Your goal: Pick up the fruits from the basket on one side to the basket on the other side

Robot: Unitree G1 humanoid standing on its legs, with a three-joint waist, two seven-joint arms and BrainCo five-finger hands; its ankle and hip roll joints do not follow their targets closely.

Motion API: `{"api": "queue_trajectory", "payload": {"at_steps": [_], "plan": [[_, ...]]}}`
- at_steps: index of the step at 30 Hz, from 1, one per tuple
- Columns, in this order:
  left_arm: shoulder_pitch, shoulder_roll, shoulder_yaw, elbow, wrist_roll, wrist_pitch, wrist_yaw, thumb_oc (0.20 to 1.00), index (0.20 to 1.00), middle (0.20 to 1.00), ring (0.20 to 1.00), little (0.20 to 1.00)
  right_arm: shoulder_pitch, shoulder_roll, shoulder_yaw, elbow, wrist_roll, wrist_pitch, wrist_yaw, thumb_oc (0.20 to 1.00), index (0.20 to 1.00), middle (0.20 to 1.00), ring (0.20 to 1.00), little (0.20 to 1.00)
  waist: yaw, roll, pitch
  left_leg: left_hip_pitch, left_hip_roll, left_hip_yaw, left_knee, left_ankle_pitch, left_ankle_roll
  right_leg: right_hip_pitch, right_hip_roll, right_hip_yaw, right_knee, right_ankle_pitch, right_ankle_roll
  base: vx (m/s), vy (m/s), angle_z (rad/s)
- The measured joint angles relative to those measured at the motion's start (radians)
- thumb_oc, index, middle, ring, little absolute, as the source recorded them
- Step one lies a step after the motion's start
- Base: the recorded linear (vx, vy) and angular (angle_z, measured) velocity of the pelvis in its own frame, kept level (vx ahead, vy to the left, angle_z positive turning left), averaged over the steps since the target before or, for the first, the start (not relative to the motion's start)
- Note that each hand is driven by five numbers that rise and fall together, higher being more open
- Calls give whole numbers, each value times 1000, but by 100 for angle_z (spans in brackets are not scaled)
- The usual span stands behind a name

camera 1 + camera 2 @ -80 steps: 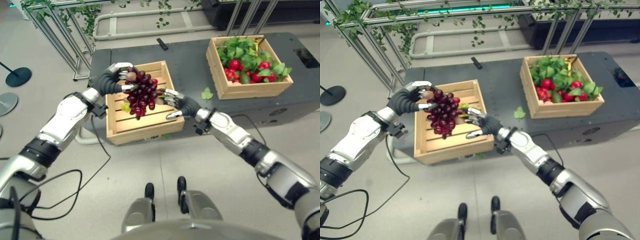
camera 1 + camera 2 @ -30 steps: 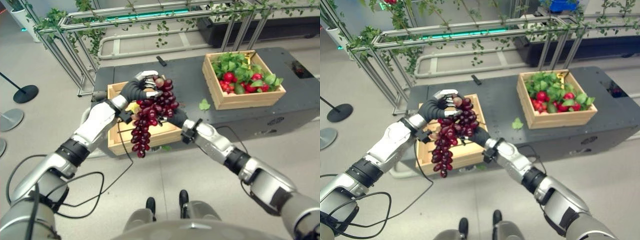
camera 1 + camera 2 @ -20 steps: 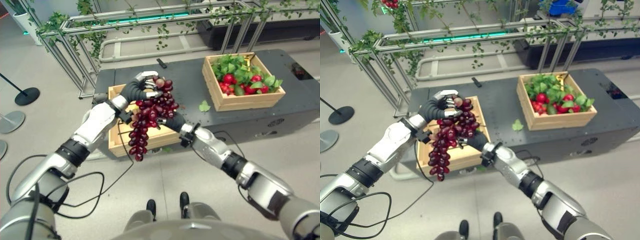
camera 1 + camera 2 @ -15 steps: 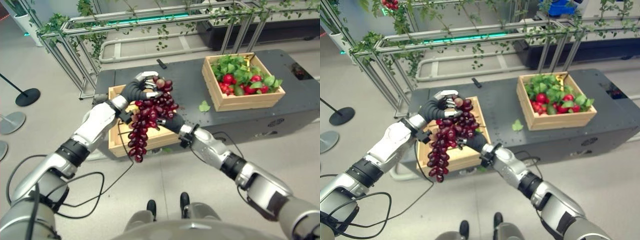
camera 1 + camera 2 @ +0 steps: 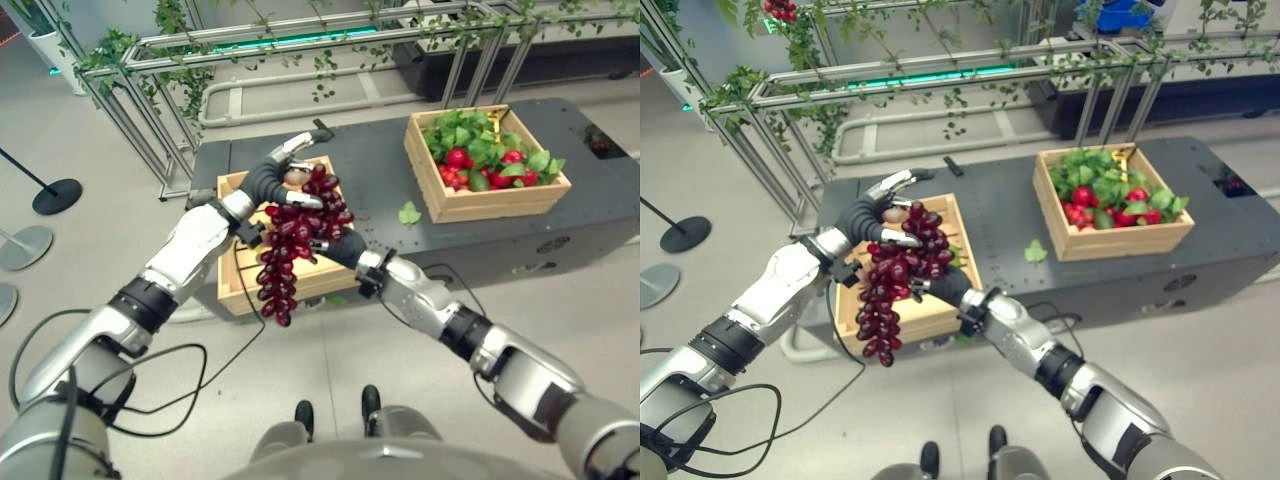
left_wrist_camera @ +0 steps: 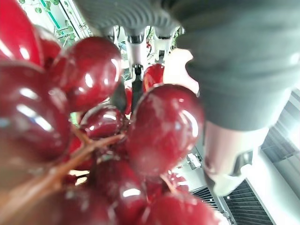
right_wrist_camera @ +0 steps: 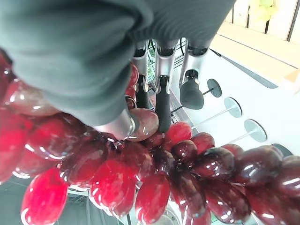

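A dark surface (image 5: pixel 370 165) carries two wooden baskets well apart: a near basket (image 5: pixel 236 273) at the robot's left and a far basket (image 5: pixel 487 196) at its right, heaped with green leaves and red fruit. A single loose leaf (image 5: pixel 408 212) lies on the surface between them. Above the near basket, clear of its slats, hangs a long bunch of red grapes (image 5: pixel 290 240), held by the right hand. The left hand (image 5: pixel 268 180) is open at the top of the bunch, its thumb curled against the upper grapes while its fingers (image 5: pixel 892 183) reach out nearly straight past them. The right hand (image 5: pixel 927 287) comes in from below and beside the cluster, its fingers (image 7: pixel 161 105) pressed in among the grapes near the middle. The lower tail of the bunch dangles unsupported beyond the near basket's front edge, over the floor. The risk from here looks plain: only the right hand grips the grapes, so the bunch could slip or shed grapes on the way across, and the swinging tail may catch a basket rim.
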Motion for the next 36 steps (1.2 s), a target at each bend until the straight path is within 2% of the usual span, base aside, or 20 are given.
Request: {"api": "queue_trajectory", "payload": {"at_steps": [18,23,36], "plan": [[0,0,10,0,27,0,4,1000,1000,1000,1000,1000,25,-3,16,-48,34,14,14,200,200,200,200,200,0,0,0,7,0,2,-14,1,-1,-2,1,3,0,-4,-7,0,0,0],[0,0,36,-4,38,0,4,1000,1000,1000,1000,1000,27,-30,10,-88,38,14,16,200,200,200,200,200,-1,0,0,15,0,2,-19,1,-1,4,1,4,0,-6,-8,0,0,0],[27,1,126,-3,36,-1,6,1000,1000,1000,1000,1000,98,-55,-136,-130,52,-7,20,222,222,222,222,222,-5,0,0,35,1,17,-31,0,0,11,5,26,-2,-6,-8,4,0,-5]]}}
